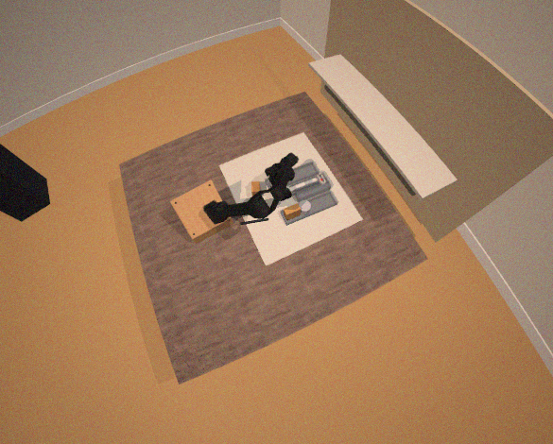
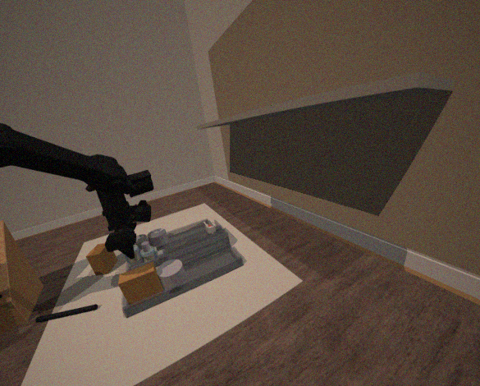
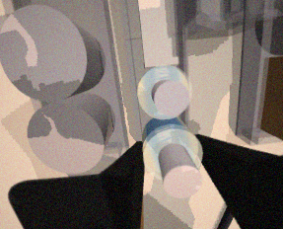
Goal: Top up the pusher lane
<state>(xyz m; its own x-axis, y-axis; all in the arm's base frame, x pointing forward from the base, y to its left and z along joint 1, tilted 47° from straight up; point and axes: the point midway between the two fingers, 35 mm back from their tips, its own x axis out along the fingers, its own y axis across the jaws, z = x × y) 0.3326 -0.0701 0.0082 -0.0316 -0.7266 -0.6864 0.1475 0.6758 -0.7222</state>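
Observation:
My gripper point(image 2: 133, 256) point(image 3: 168, 143) is shut on a clear glass jar point(image 3: 173, 146) with a narrow neck and pale pink lid. The jar is upright or nearly so at the front end of the middle lane; whether its base touches the lane floor is hidden. A matching jar point(image 3: 148, 94) point(image 2: 148, 252) stands in the lane directly behind it, the two close together or touching. Behind that is the white pusher part point(image 3: 158, 33), with a red-marked piece point(image 1: 321, 179) point(image 2: 209, 225) at the lane's far end. The low front stop is hidden by the held jar and fingers.
Two wide grey-lidded jars point(image 3: 42, 52) point(image 3: 64, 138) stand in the lane beside. A pale-lidded jar point(image 1: 304, 206) point(image 2: 171, 268) and orange block point(image 1: 292, 212) point(image 2: 141, 284) are in the other side lane. Another orange block point(image 1: 255, 186) point(image 2: 102, 259) and a black rod point(image 1: 254, 221) point(image 2: 66, 313) lie in front.

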